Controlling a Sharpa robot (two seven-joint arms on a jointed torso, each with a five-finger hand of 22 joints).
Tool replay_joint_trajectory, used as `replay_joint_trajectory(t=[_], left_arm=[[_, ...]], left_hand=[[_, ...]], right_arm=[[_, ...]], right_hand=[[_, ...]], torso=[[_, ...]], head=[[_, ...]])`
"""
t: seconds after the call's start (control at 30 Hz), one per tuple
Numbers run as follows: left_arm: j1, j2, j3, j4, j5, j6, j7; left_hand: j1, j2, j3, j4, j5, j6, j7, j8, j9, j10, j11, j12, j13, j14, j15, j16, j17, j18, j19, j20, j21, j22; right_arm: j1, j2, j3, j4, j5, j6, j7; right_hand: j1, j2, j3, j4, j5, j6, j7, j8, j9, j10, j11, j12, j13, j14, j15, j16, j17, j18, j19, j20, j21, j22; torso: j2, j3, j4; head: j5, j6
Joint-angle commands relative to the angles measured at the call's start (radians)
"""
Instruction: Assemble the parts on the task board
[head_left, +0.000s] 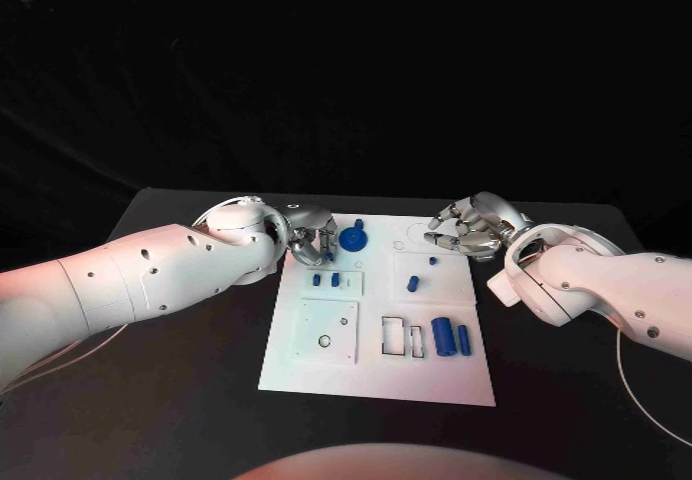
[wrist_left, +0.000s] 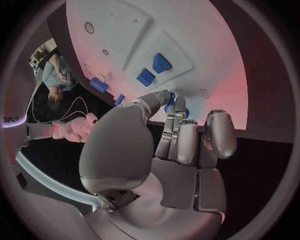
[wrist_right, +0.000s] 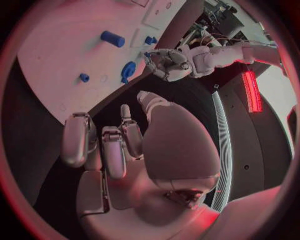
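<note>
White task board (head_left: 310, 372), small blue parts (head_left: 449, 337)

You are looking at a robotics lab or test cell, not a home. The matte black table (head_left: 173, 400) stands before a plain black backdrop, with nothing domestic around it. At the table's centre lies the flat white rectangular task board (head_left: 378, 375), a purpose-made fixture with outlined recesses and small blue plastic parts (head_left: 449, 337) spread across it. In the right wrist view, a cluttered bench of cables and equipment (wrist_right: 220, 15) sits beyond the table's edge.
</note>
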Motion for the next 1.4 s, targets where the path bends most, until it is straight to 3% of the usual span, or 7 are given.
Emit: replay_joint_trajectory(t=[0.03,0.93,1.07,1.4], left_arm=[[-0.001,0.005,0.0,-0.002,0.013,0.018,0.002],[-0.004,0.019,-0.002,-0.019,0.015,0.054,-0.01],[-0.004,0.019,-0.002,-0.02,0.015,0.053,-0.012],[-0.004,0.018,-0.002,-0.02,0.015,0.037,-0.017]], left_hand=[[-0.013,0.001,0.0,-0.005,0.003,0.005,0.001,-0.007,0.002,0.007,-0.001,-0.005,-0.001,0.038,-0.002,-0.004,-0.001,-0.012,0.001,-0.001,-0.006,0.113],[-0.025,-0.003,-0.008,-0.007,-0.015,0.004,0.001,-0.018,0.003,0.013,0.0,-0.016,-0.002,0.035,-0.001,-0.007,-0.007,-0.01,-0.003,0.0,-0.014,0.111],[-0.054,-0.022,-0.023,0.003,-0.008,-0.025,0.013,-0.047,-0.004,0.005,0.009,-0.038,-0.006,0.031,0.007,-0.012,-0.019,-0.009,-0.008,0.005,-0.024,0.108],[-0.071,-0.033,-0.03,0.009,0.001,-0.051,0.019,-0.073,-0.011,-0.001,0.014,-0.061,-0.012,0.026,0.011,-0.018,-0.031,-0.007,-0.013,0.01,-0.037,0.104]], right_arm=[[-0.001,0.0,0.0,0.002,-0.007,0.009,0.004],[-0.001,0.0,0.0,0.001,-0.008,0.009,0.005],[-0.001,0.001,0.0,0.001,-0.008,0.008,0.005],[-0.001,0.0,0.0,0.001,-0.008,0.007,0.006]], right_hand=[[-0.007,0.0,0.006,-0.001,0.003,-0.006,-0.003,0.003,0.001,-0.004,-0.002,-0.001,0.019,0.091,-0.008,-0.005,0.218,0.02,-0.007,0.0,-0.004,0.038],[-0.007,0.0,0.006,-0.001,0.003,-0.006,-0.003,0.003,0.001,-0.004,-0.002,-0.001,0.019,0.091,-0.008,-0.005,0.218,0.02,-0.007,0.0,-0.004,0.038],[-0.007,0.0,0.006,-0.001,0.003,-0.006,-0.003,0.003,0.001,-0.004,-0.002,-0.001,0.019,0.091,-0.008,-0.005,0.218,0.02,-0.007,0.0,-0.004,0.038],[-0.007,0.0,0.007,-0.001,0.003,-0.007,-0.003,0.004,0.002,-0.004,-0.002,-0.001,0.019,0.091,-0.008,-0.006,0.217,0.02,-0.007,-0.001,-0.005,0.037]], torso=[[0.0,-0.001,0.0003],[0.0,-0.001,0.0007],[-0.001,-0.0011,0.0007],[0.0,-0.0015,0.0005]], head=[[0.001,0.0],[-0.001,-0.005],[-0.001,-0.004],[-0.001,-0.003]])
